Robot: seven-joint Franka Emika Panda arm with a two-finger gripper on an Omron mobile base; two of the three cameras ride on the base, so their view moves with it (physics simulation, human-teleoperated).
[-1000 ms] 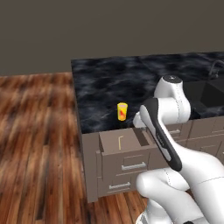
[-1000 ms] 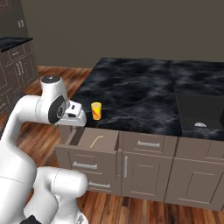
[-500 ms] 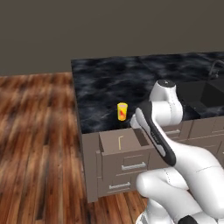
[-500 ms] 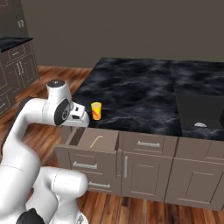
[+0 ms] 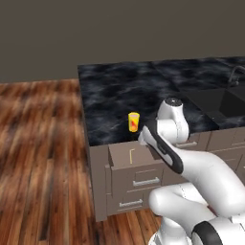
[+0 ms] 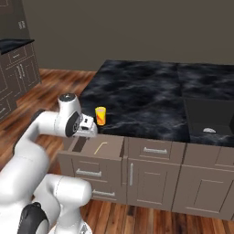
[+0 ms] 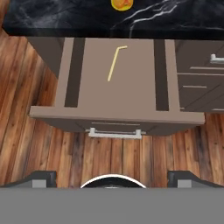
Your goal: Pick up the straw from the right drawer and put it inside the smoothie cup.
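Straw (image 7: 114,63) lay flat on the floor of the open drawer (image 7: 116,114), toward its back, with a short bend at the far end. You could see it well ahead of the jaws in the hand view, with the drawer front and its bar handle (image 7: 115,133) between them and it. Nothing was held. The two finger tips (image 7: 41,177) sat wide apart at the bottom corners of that view, so the jaws looked spread.

Your main risk, as I judged it, was the grasp itself. The straw was thin and lay flush on the drawer floor, so fingers closing a little high would have pinched air, and fingers coming down hard would have pressed into the floor or rolled the straw aside. It also lay on a slant, so a hand not turned across it would have pushed it rather than pinched it.

A second risk was the descent: the gripper (image 6: 87,126) hung near the counter (image 6: 151,98) edge above the drawer, and a careless drop could have clipped that edge or the drawer wall.

The cup (image 5: 134,121) stood on the counter just beyond the drawer. It looked small and light, so a straw brought in off-centre or tilted could have tipped it or knocked it away.
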